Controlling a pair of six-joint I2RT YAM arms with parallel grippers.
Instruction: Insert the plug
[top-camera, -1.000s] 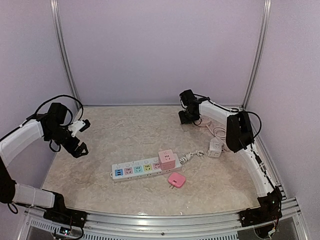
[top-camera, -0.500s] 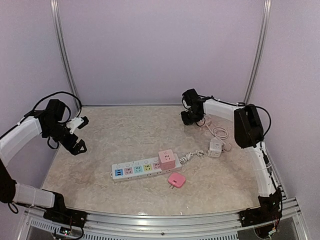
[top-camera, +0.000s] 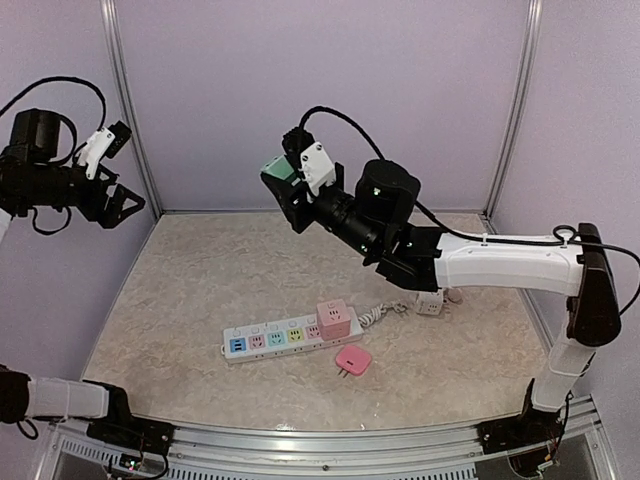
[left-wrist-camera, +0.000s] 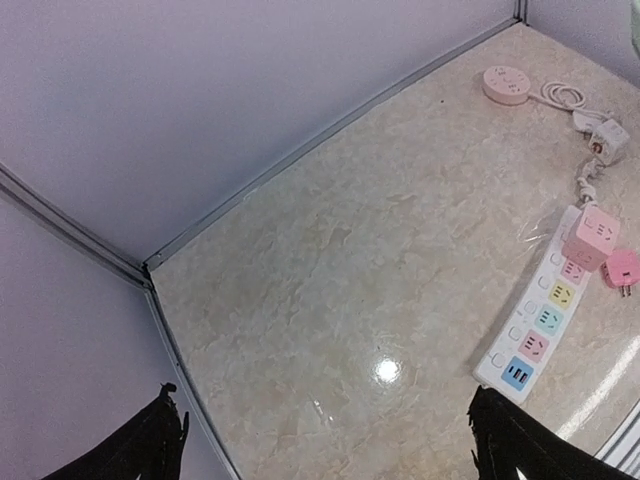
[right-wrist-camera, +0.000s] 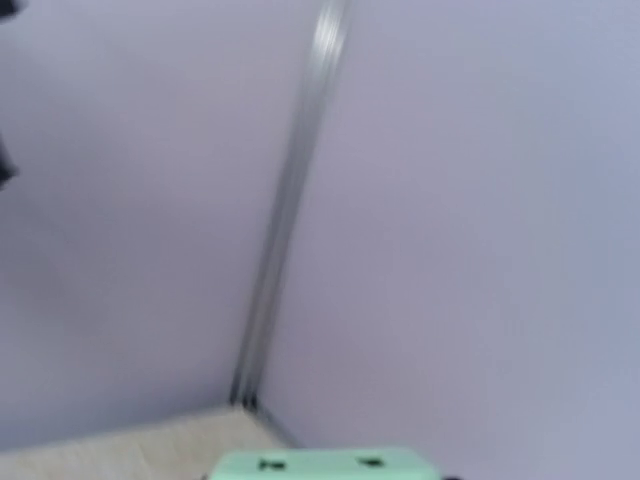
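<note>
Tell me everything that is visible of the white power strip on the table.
The power strip is long, white and looks like plastic. It lies flat on the table, slanted in the top view. It shows a row of coloured socket panels: blue at its left end, then pink, green, yellow, pink. A pink cube stands on its right end, where a white cord leaves it. A flat pink plug lies close by, not touching it.

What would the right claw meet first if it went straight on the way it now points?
Probably the purple wall just right of the corner post; nothing else shows ahead of the right claw and its green adapter, though depth is hard to judge.
</note>
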